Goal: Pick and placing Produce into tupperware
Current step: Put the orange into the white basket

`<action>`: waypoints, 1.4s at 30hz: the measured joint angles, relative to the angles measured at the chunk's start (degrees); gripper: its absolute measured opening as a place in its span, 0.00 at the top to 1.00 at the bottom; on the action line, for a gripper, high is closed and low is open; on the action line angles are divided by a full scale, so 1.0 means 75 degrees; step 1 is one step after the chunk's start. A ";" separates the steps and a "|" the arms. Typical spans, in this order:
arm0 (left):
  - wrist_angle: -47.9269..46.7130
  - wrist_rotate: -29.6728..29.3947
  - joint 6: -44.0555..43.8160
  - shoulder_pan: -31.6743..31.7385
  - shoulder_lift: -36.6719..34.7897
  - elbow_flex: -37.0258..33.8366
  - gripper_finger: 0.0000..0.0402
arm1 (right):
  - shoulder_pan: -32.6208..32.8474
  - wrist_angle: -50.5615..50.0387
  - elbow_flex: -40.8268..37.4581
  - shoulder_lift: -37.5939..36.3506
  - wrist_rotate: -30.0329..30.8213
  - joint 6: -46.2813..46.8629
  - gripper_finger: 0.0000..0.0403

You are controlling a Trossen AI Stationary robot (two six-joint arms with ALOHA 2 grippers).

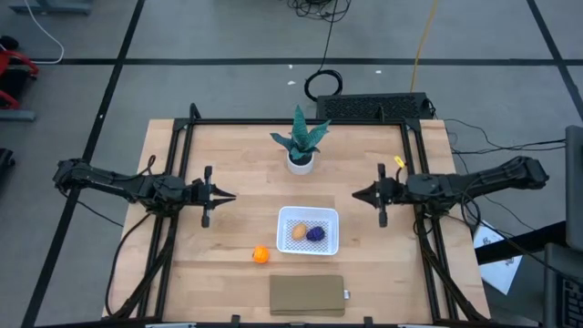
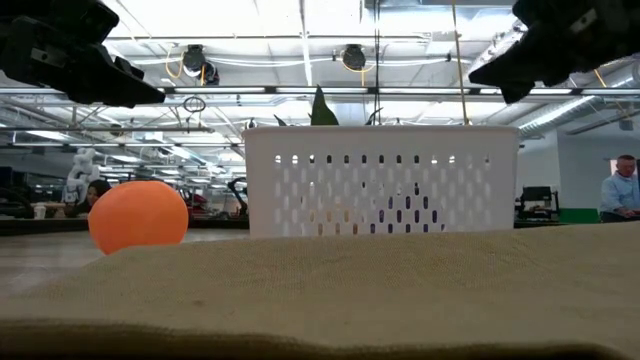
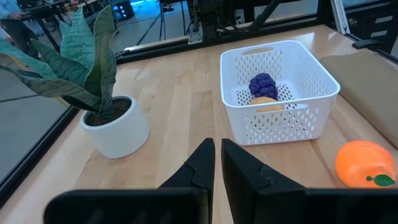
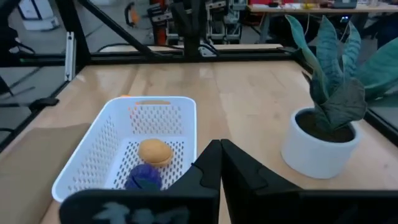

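Observation:
The white perforated tupperware (image 1: 308, 230) sits near the table's middle and holds the tan-yellow oval (image 1: 298, 232) and the dark purple lump (image 1: 315, 234). The orange ball (image 1: 260, 255) rests on the wood to the container's left and slightly nearer the table's near edge. My left gripper (image 1: 230, 195) hovers shut above the table left of the container, touching nothing. My right gripper (image 1: 357, 194) hovers shut to the container's far right, also touching nothing. The left wrist view shows the container (image 3: 280, 90), the purple lump (image 3: 263, 85) and the ball (image 3: 364, 163); the right wrist view shows the container (image 4: 134, 146) and oval (image 4: 154, 152).
A green potted plant in a white pot (image 1: 300, 146) stands beyond the container toward the far edge. A flat tan-brown pad (image 1: 307, 295) lies at the near edge. Black frame rails (image 1: 178, 173) run along both table sides. Bare wood lies between the grippers.

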 joint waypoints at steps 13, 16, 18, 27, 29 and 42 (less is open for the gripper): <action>0.0016 -0.0003 0.0055 -0.0002 0.0000 0.0000 0.92 | -0.0624 0.0931 -0.1149 -0.0807 -0.0128 0.0026 1.00; 0.0016 -0.0001 0.0051 -0.0001 0.0001 0.0000 0.92 | -0.0659 0.0936 -0.1161 -0.1008 -0.0128 -0.0125 1.00; 0.0016 0.0000 0.0049 0.0000 0.0000 0.0000 0.92 | -0.0659 0.0919 -0.1161 -0.1153 -0.0134 -0.0235 1.00; 0.0013 0.0000 0.0029 -0.0001 0.0000 0.0000 0.92 | -0.0653 0.0834 -0.1161 -0.1629 -0.1214 -0.0408 1.00; 0.0009 0.0000 0.0029 -0.0001 0.0000 0.0000 0.92 | -0.0653 0.0791 -0.1161 -0.1634 -0.1556 -0.0377 1.00; 0.0006 0.0000 -0.0003 -0.0002 0.0000 0.0000 0.92 | -0.0653 0.2147 -0.1953 -0.1835 -0.1682 -0.0061 1.00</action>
